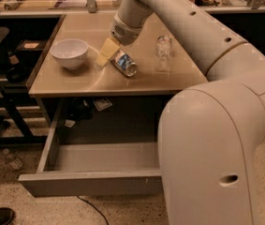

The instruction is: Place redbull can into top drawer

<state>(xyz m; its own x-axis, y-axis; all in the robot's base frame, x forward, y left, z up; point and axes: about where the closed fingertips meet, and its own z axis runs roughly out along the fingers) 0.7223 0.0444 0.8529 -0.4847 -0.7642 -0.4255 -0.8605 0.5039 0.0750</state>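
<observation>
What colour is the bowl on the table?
White, in the camera view; the bowl sits beside the hand, which is at the redbull can.

The arm (193, 27) stretches forward and left, its pincer (108, 56) tilted downward at upper centre.

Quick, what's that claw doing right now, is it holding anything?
Gripper: at the redbull can lying on the table; open, closed or gripping cannot be told.
</observation>
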